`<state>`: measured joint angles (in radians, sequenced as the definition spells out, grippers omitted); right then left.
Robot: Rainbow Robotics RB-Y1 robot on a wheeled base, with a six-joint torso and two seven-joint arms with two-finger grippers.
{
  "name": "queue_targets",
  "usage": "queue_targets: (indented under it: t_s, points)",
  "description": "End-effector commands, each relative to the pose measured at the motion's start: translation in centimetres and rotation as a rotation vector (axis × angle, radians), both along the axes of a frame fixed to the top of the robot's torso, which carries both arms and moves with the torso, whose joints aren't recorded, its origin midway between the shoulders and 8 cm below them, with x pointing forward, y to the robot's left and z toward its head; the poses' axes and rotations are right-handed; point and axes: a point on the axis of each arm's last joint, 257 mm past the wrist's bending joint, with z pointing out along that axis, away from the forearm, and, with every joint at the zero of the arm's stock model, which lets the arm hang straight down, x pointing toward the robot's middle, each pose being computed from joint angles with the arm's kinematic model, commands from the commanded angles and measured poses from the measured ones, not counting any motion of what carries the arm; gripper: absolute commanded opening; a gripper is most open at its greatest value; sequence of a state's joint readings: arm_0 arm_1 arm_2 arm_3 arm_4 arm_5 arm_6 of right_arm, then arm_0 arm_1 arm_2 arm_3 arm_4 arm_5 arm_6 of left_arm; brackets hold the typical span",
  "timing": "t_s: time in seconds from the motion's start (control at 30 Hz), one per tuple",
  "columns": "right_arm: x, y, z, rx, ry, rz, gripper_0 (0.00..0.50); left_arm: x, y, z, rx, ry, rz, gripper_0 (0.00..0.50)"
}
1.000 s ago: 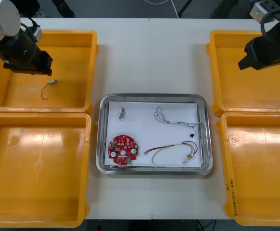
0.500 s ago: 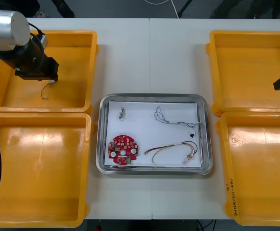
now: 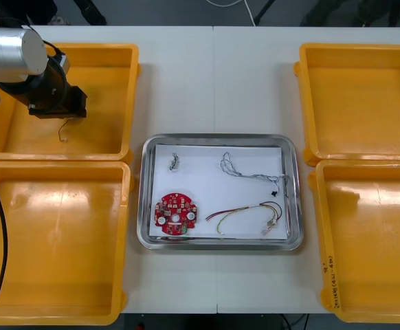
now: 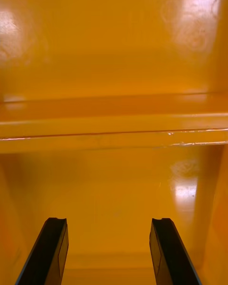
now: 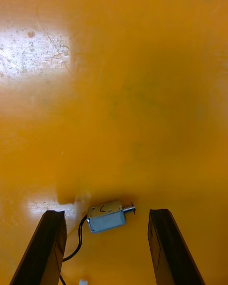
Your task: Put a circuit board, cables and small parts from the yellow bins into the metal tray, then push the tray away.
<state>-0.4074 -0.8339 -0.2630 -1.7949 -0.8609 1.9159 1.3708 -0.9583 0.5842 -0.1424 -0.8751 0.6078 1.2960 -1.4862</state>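
Over the far left bin (image 3: 128,103), my left end effector (image 5: 106,213) hangs spread. A boxy metal part (image 5: 107,217) lies between the fingers on the scuffed, glossy floor. From above, my wrist covers it and its thin lead (image 3: 62,130) curls out. My right end effector (image 4: 108,221), also spread, faces the rim (image 4: 114,133) between the right bins. The tray (image 3: 143,199) holds a board (image 3: 175,214) and cables (image 3: 245,213), with bare tabletop (image 3: 214,82) around it.

A light, matt table (image 3: 214,82) spans the scene from left to right, a thin seam (image 3: 214,69) running from far edge to near edge at its middle. Dark floor (image 3: 172,12) lies beyond the far edge and past the near edge
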Motion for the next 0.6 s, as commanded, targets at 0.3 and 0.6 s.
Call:
queue_targets:
  t_s: [0.3, 0.6]
  points:
    - [0.4, -2.5, 1.3, -0.032, -0.071, -0.067, 0.5, 2.3, -2.0, 2.7, -0.063, -0.074, 0.037, 0.5]
    - [0.6, -2.5, 0.4, -0.019, -0.091, -0.06, 0.5, 2.5, -2.0, 2.0, -0.051, -0.079, 0.031, 0.5]
